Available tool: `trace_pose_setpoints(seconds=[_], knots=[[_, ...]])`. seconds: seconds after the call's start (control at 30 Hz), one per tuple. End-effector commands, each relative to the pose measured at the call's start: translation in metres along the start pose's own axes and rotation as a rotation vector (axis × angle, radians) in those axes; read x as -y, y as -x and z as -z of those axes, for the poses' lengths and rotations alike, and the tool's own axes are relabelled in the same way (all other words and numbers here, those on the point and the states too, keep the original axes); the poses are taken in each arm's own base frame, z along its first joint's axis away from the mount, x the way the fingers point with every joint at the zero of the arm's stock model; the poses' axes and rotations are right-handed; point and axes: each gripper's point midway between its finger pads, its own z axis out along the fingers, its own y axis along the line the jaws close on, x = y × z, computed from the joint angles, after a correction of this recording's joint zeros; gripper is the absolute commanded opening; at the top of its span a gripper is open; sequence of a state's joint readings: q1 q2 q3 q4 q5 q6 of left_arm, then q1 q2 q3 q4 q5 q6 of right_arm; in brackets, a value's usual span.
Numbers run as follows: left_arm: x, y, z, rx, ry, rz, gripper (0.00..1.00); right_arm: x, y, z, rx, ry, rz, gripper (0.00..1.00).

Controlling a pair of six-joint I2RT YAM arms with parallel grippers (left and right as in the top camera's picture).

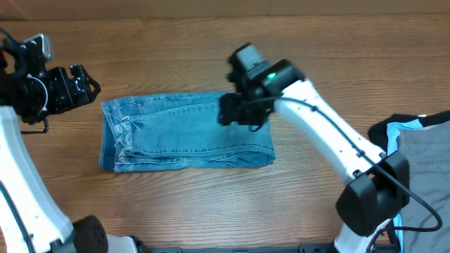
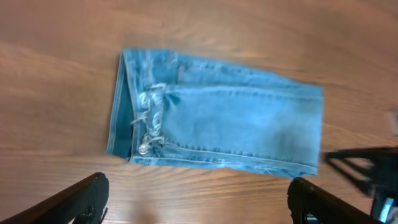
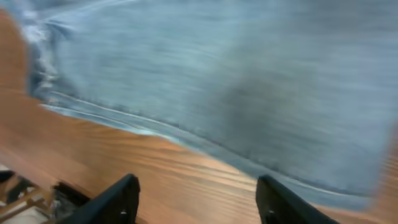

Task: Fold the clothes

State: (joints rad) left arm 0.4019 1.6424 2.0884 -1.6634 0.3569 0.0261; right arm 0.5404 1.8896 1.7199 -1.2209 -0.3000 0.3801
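Observation:
The light blue denim jeans [image 1: 186, 132] lie folded into a flat rectangle on the wooden table, frayed hems at the left end. They also show in the left wrist view [image 2: 217, 124] and fill the top of the right wrist view [image 3: 236, 74]. My left gripper [image 1: 88, 88] is open and empty, off the jeans' upper left corner; its fingers frame bare wood [image 2: 196, 202]. My right gripper [image 1: 242, 112] is open and empty over the jeans' upper right part; in the right wrist view its fingers [image 3: 196, 199] hover above wood beside the jeans' edge.
A pile of other garments, grey [image 1: 429, 158], pale cyan and black, lies at the table's right edge. The right arm [image 1: 330, 140] stretches diagonally from the front right toward the jeans.

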Motion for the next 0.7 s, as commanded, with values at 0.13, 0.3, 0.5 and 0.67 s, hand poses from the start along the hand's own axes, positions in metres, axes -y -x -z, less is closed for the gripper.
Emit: trace_pose_setpoints(seconds=[0.13,0.3,0.5,0.67], knots=[[-0.069,-0.031,-0.126,-0.362,0.018,0.083,0.98,0.030,-0.015,0.020,-0.083,0.001,0.076,0.78],[-0.130,-0.057,-0.200,-0.516,-0.020,0.167,0.96,0.020,-0.030,0.043,-0.062,0.012,0.112,0.80],[-0.144,-0.060,-0.262,-0.507,-0.238,0.172,1.00,0.005,-0.031,0.084,0.071,0.055,0.151,0.87],[-0.116,-0.059,-0.295,-0.470,-0.404,0.031,1.00,0.002,-0.028,0.089,0.098,0.064,0.143,0.89]])
